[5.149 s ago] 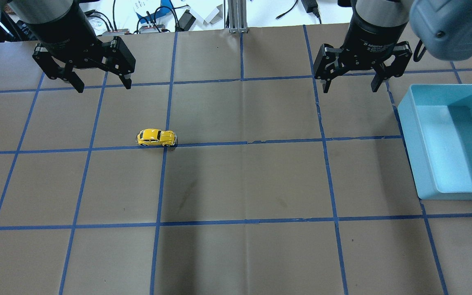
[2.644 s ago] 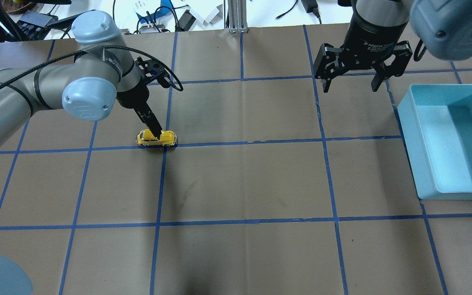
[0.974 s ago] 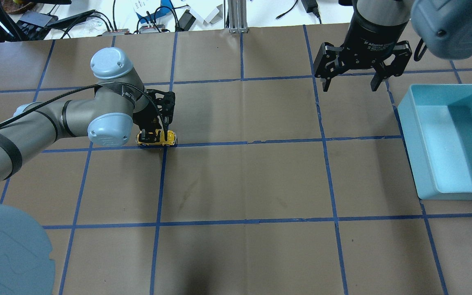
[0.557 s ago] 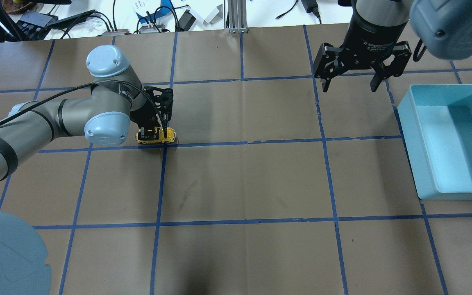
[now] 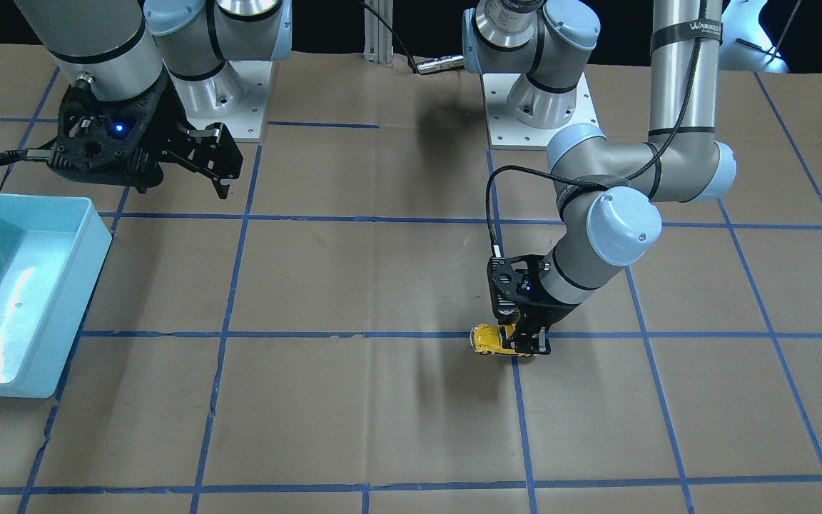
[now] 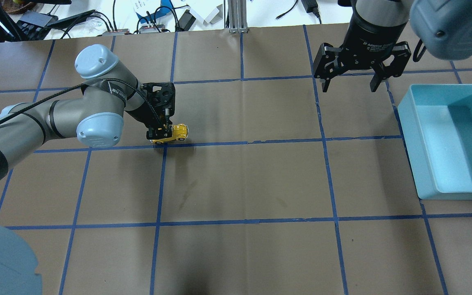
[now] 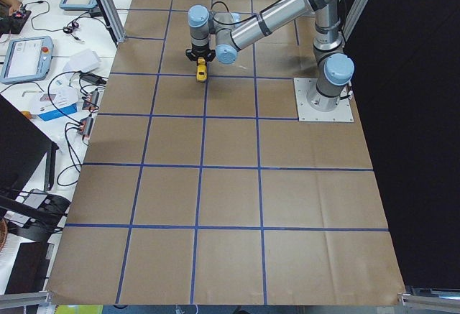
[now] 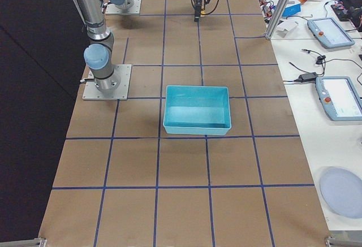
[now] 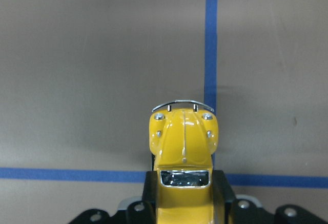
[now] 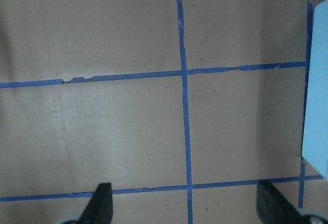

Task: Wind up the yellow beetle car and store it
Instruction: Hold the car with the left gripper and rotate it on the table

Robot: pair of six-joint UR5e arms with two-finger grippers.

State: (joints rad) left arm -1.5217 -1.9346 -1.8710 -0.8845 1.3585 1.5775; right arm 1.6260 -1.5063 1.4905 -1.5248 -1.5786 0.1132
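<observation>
Judging by its glossy, rounded shell, the yellow beetle car (image 6: 177, 132) looks light, rigid and slippery. The flatter flanks at the doors seem the surest hold, and they leave the wheels free. The left gripper (image 6: 160, 133) is clamped across its rear half, nose poking out, low over the brown paper and well in from every table edge. Whether the wheels touch, I cannot tell. The right gripper (image 6: 349, 87) hangs spread wide and empty near a corner of the blue bin (image 6: 407, 127).

The left arm reaches low over the worktop's left half, left gripper (image 6: 162, 134) clamped on the yellow beetle car (image 6: 180, 132). The right gripper (image 6: 348, 87) hangs raised toward the right end, spread wide.
</observation>
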